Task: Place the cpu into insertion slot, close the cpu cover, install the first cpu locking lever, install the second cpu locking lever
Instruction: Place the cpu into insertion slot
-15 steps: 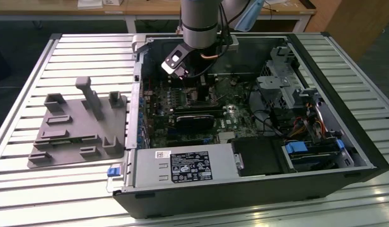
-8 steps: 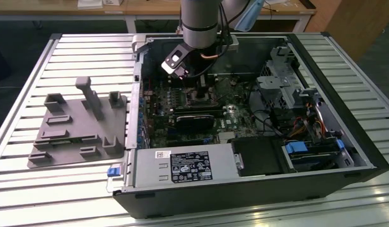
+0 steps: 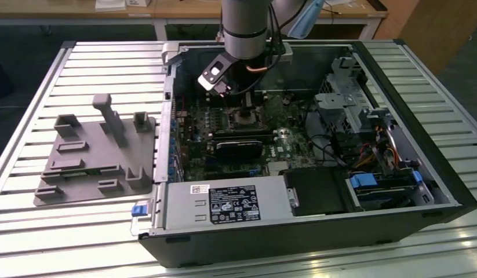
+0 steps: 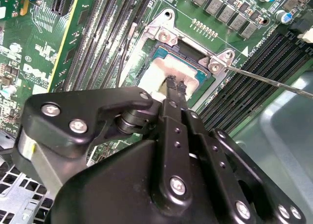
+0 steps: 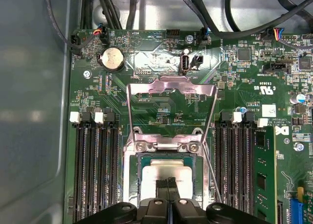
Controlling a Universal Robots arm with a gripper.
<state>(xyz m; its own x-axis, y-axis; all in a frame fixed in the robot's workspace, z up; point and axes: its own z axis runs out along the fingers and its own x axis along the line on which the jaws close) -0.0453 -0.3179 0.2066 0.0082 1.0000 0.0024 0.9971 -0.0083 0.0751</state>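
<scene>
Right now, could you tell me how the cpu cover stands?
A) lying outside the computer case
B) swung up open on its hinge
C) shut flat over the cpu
B: in the first wrist view the cpu cover stands raised, the motherboard showing through its window, and the cpu lies bare.

Contents by count. One slatted metal table (image 3: 37, 87) bearing one open black computer case (image 3: 300, 237) and one grey moulded fixture plate (image 3: 91, 168). One green motherboard (image 5: 161, 109) carrying one dull silver-beige square cpu (image 5: 151, 177), one grey metal cover frame (image 5: 171, 84), one round silver coin cell (image 5: 113, 58), two silver hinge screws (image 5: 141, 146) and four white slot latches (image 5: 74, 117).
</scene>
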